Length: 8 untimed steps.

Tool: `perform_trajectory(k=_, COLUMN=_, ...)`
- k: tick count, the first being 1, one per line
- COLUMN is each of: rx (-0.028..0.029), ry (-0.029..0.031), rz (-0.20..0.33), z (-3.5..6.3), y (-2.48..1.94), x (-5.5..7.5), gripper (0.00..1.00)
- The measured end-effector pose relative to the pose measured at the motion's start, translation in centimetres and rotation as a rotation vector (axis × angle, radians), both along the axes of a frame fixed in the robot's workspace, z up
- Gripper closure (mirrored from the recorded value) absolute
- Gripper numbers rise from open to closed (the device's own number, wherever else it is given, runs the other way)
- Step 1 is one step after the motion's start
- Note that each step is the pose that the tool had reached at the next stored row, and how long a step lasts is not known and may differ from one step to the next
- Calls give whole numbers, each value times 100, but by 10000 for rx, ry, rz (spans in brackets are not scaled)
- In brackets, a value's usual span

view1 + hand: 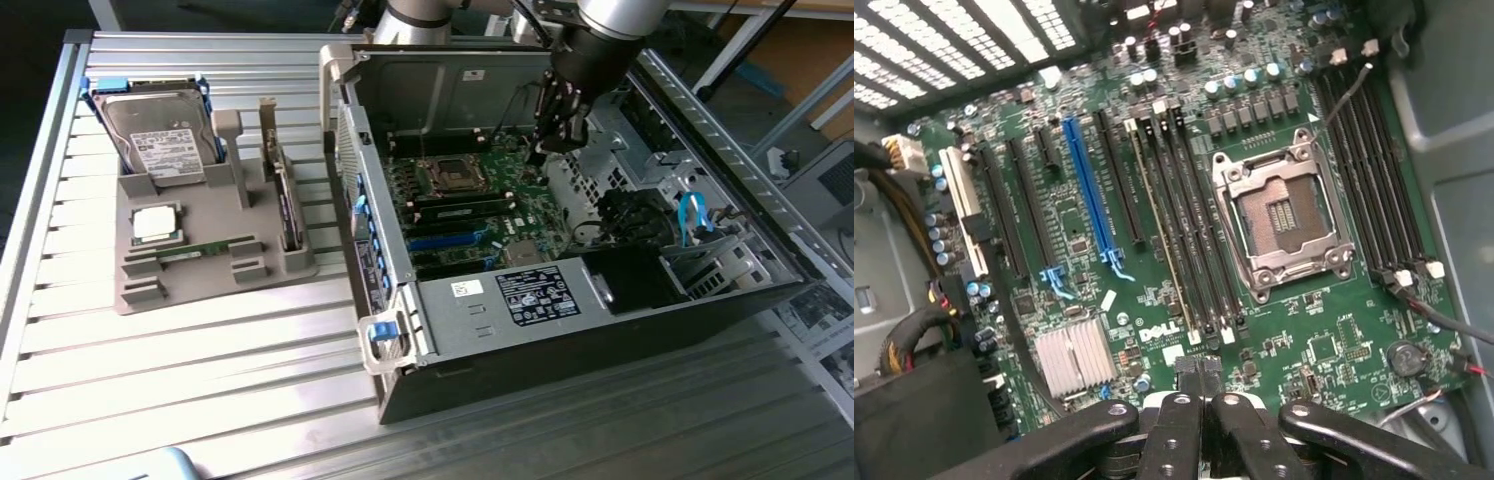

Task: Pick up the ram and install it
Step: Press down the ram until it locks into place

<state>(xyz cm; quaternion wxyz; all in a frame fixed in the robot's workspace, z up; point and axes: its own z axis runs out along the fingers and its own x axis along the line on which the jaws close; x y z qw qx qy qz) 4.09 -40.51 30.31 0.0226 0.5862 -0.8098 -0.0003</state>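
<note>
A ram [207,250], a thin green stick, lies flat on the grey holder [147,290] at the exterior view's left, outside the computer case. My gripper [549,143] is far from it. It hangs inside the open case [534,330] over the green motherboard [487,200]. In the wrist view my gripper [1199,372] is shut, its black fingertips pressed together with nothing between them. They hover just off the near ends of the black memory slots [1189,230], beside the empty processor socket [1284,215]. A thin pale edge runs along one slot; I cannot tell if it is a stick.
The holder also carries a silver hard drive [160,145], a square processor chip [154,222] and an upright card [283,200]. In the case sit a blue slot [1089,190], a finned heatsink [1074,355], cable bundles [914,340] and a silver-grey power supply [641,280]. All rests on a ribbed metal table [200,380].
</note>
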Motion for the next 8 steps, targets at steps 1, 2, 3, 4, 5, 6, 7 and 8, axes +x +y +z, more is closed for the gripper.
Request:
perform_trajectory(k=1, rx=-1, ry=0, rz=-92, z=0, y=0, x=0, gripper=89)
perform_trajectory(k=2, rx=1, ry=0, rz=-182, z=0, y=0, x=0, gripper=89)
perform_trajectory(k=3, rx=0, ry=0, rz=-269, z=0, y=0, x=0, gripper=89)
perform_trajectory(k=4, rx=0, ry=0, rz=-366, z=0, y=0, x=0, gripper=89)
perform_trajectory(k=5, rx=0, ry=0, rz=-465, z=0, y=0, x=0, gripper=89)
perform_trajectory(k=6, rx=0, ry=0, rz=-549, z=0, y=0, x=0, gripper=89)
perform_trajectory(k=7, rx=0, ry=0, rz=-636, z=0, y=0, x=0, gripper=89)
perform_trajectory(k=8, rx=0, ry=0, rz=-709, z=0, y=0, x=0, gripper=89)
